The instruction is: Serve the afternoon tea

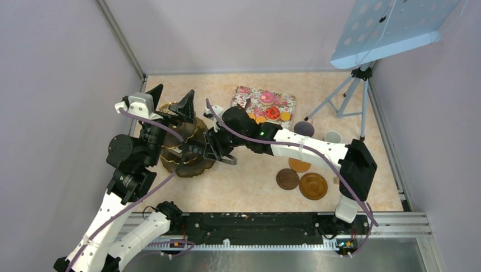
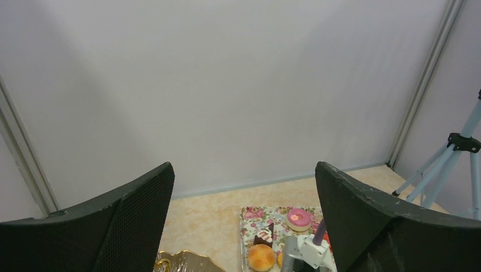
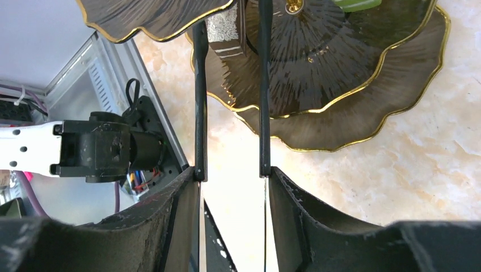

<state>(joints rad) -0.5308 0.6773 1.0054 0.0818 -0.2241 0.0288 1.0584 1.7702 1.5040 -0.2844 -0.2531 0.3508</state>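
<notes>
My right gripper (image 1: 218, 150) (image 3: 232, 173) is shut on the black tongs (image 3: 199, 102). The tongs reach into the dark gold-rimmed tiered stand (image 1: 190, 167) (image 3: 351, 96). A brown cake slice (image 3: 224, 34) with white stripes sits between the tongs' arms on a tier; I cannot tell if it is pinched. A green piece (image 3: 354, 4) lies on the stand. My left gripper (image 1: 170, 101) (image 2: 244, 170) is open and empty above the stand's far side. On the rose tray (image 1: 244, 93) (image 2: 249, 218) lie a pink donut (image 2: 299, 218), a chocolate cake (image 2: 264, 234) and an orange bun (image 2: 261, 256).
A lilac mug (image 1: 304, 128) and a pale cup (image 1: 333, 136) stand right of the tray. Three round wooden coasters (image 1: 313, 186) lie at the front right. A tripod (image 1: 351, 93) with a blue panel stands at the back right. Walls close in on the left and right.
</notes>
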